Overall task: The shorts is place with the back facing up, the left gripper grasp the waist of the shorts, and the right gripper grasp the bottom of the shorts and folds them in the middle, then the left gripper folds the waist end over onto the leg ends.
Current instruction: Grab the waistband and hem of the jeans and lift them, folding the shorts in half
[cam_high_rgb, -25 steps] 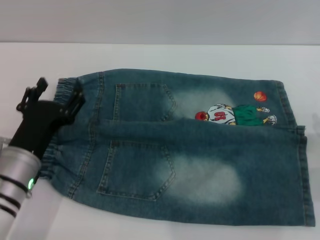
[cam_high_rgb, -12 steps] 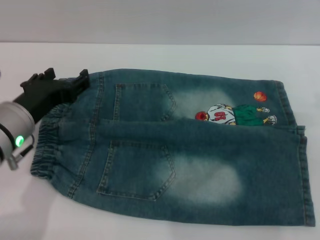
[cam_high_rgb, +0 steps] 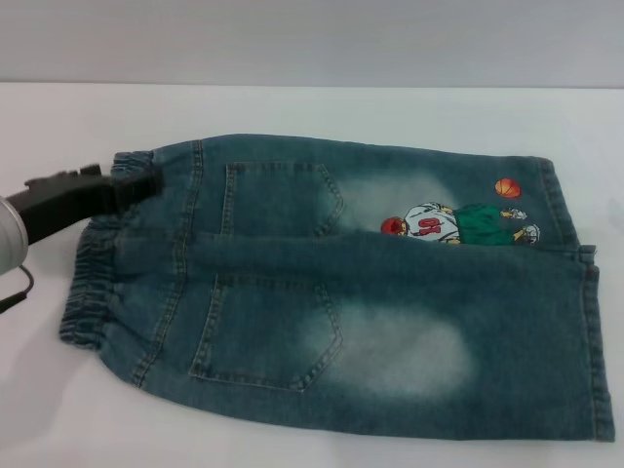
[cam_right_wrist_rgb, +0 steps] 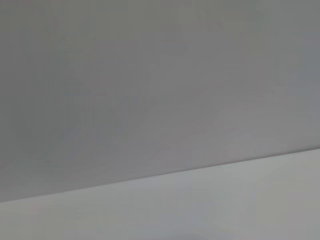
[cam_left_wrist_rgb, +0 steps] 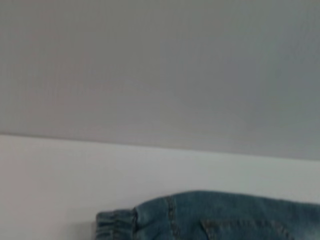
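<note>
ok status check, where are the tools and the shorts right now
Left tool at the far corner of the waist. Right tool out of view. Shorts flat on the table, back pockets up, not yet folded. Nothing in the way.

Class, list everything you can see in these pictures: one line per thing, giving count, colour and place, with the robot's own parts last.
shorts: one, faded blue denim, flat on the table, not yet folded, back pockets up.
waist: one, blue gathered band, at the robot's left end of the shorts.
leg ends: two, blue straight hems, at the robot's right end.
cartoon print: one, white, green and red with an orange ball, near the far hem.
table: one, white, under the shorts.
wall: one, grey, behind the table.
left gripper: one, black, at the far corner of the waist.
</note>
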`<control>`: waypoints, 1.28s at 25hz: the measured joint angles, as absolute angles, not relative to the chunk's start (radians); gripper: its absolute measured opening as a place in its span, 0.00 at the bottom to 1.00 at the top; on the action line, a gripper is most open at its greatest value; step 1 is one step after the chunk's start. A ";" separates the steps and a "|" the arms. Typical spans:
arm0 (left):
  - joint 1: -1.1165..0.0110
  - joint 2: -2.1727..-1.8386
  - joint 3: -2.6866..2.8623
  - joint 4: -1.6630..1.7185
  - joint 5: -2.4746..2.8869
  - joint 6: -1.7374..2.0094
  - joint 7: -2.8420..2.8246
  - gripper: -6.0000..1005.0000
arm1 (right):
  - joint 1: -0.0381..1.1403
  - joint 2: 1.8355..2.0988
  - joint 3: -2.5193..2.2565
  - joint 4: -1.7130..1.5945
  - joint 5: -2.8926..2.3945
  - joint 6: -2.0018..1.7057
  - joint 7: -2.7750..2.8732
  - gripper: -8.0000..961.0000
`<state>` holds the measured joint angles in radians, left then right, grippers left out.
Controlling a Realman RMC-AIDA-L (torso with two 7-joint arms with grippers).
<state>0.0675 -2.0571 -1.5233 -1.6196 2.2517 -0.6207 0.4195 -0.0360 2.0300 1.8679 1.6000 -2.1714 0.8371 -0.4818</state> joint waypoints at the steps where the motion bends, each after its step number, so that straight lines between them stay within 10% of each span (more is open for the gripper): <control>1: 0.060 -2.057 -1.536 -1.618 2.258 -0.653 0.413 0.83 | -0.028 2.032 1.870 1.614 -2.206 0.853 -0.457 0.64; 32: -0.062 -2.060 -1.616 -1.637 2.687 -1.209 0.188 0.83 | -0.013 2.072 1.883 1.811 -2.355 1.219 -0.378 0.64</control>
<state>-0.0619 -2.0600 -1.6162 -1.6366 2.6868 -1.2094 0.1882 -0.0128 2.0724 1.8825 1.8115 -2.3553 1.2190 -0.3777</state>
